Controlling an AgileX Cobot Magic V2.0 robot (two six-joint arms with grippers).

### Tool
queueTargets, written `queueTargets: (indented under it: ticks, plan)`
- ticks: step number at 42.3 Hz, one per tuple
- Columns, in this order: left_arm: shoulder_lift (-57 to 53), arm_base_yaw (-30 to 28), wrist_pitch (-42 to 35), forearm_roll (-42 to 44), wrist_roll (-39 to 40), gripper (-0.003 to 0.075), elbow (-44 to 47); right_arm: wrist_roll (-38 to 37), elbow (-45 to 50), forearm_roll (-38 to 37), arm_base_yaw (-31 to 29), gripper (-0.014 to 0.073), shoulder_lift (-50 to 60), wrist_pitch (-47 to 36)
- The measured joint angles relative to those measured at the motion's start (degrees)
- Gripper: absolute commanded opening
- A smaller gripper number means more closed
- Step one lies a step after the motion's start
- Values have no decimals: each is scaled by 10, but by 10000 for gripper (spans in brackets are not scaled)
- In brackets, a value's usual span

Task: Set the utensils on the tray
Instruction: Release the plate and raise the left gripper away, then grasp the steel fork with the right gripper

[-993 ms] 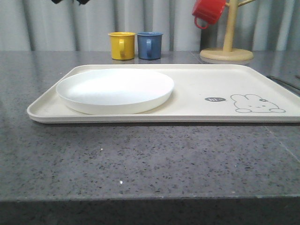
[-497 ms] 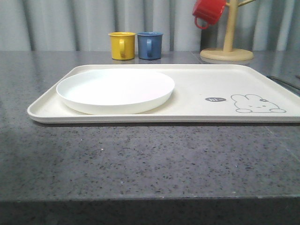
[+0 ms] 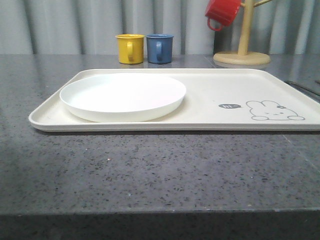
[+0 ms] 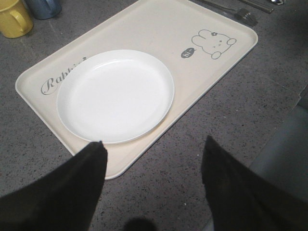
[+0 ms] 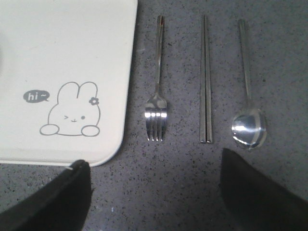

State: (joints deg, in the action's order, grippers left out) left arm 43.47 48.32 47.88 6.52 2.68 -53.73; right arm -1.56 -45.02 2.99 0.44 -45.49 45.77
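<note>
While our right hand (image 5: 151,192) hangs spread and empty above the worktop (image 3: 150,175), we list what lies beneath it: fork (image 5: 156,86), chopsticks (image 5: 205,79) and spoon (image 5: 248,96), laid side by side on the speckled stone, parallel, none touching another, the fork nearest the tray (image 5: 72,48) but just outside its rim. Our left hand (image 4: 151,185) likewise stands parted, holding nothing, above the tray's near corner and the plate (image 4: 115,96). Tray contents: one round white plate, itself empty, seated toward the "Rabbit" lettering; the end with the rabbit drawing is bare. No utensil is yet on the tray. Beyond the tray: yellow cup (image 3: 130,48) and blue cup (image 3: 159,48) standing together, interiors not visible; red cup (image 3: 222,12) hung on a wooden stand (image 3: 242,52). Hazards, as we judge them: flat, thin, polished cutlery on hard stone may slip from the fingers or skid aside; the paired chopsticks may separate on lifting; the fork's closeness to the rim risks nudging the tray.
</note>
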Motion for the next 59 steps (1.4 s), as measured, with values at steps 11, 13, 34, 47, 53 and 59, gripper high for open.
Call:
queueTargets:
  ticks: [11,13,34,47,53,59]
  plan:
    - [0,0,-1,0,0,429,2,6,-117,-11,0,496,-165,104]
    - [0,0,-1,0,0,429,2,10,-139,-12,0,458,-198,113]
    - [0,0,-1,0,0,429,2,19,-313,-12,0,414,-465,150]
    - [0,0,-2,0,0,429,2,19,-378,-12,0,414,-561,163]
    - [0,0,-4,0,0,429,2,20,-394,-12,0,311,-583,176]
    - [0,0,-4,0,1,429,2,19,-397,-14,-2,114,-585,182]
